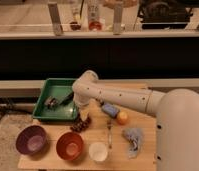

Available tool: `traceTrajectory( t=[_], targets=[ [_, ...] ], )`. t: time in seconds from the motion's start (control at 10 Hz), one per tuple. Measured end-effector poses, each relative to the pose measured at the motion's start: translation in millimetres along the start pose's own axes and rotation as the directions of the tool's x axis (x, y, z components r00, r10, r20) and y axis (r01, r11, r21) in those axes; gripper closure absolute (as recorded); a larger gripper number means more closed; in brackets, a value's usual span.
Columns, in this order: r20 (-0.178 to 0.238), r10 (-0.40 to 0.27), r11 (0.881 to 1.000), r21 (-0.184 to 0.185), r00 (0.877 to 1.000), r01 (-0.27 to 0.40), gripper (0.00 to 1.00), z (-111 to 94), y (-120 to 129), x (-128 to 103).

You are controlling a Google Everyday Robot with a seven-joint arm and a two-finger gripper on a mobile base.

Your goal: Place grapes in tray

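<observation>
Behind the wooden table [143,155] runs a dark counter front with a pale ledge above it, where bottles and posts stand. On the table's far left corner sits the green tray [43,100], with a small dark object lying inside it and its front rim facing the bowls. The white arm reaches across from the right and bends down at the tray's near right corner; the gripper [83,114] hangs there directly over the grapes [81,125], but whether its fingers are spread or clenched on the bunch I cannot tell, as the wrist hides them. The grapes lie on the table just outside the tray's front right corner, a dark reddish bunch whose long axis seems to run from upper right to lower left, toward the orange bowl [70,146]. A purple bowl [31,139], a white cup [98,151], a fork [109,133], an orange ball [122,117], a blue object [109,109] and a crumpled grey cloth [134,138] lie around. To do this step well, I judge the bunch should be pinched across its narrow width near the middle, lifted above the rim, then carried left and back into the tray.
</observation>
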Motion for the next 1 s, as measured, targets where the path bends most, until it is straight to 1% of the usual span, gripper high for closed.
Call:
traceTrajectory(
  t=[0.1,0.3,0.4,0.5,0.6,0.8,1.0],
  targets=[
    [0.003,-0.003,1.000,0.001,1.000,0.003,0.20,-7.5,-2.7,-1.3],
    [0.003,0.000,1.000,-0.013,1.000,0.000,0.20,-7.8,-2.4,-0.9],
    [-0.009,0.012,0.999,-0.036,1.000,-0.012,0.20,-0.4,3.1,3.8],
    [-0.015,0.018,0.999,-0.051,1.000,-0.019,0.20,6.5,6.9,5.4],
    [-0.022,0.028,0.998,-0.060,0.999,-0.029,0.20,9.5,10.6,8.9],
    [-0.038,0.070,0.994,-0.079,0.997,-0.073,0.20,8.1,20.3,21.2],
    [-0.049,0.100,0.988,-0.110,0.994,-0.105,0.20,16.8,30.6,31.7]
  ],
)
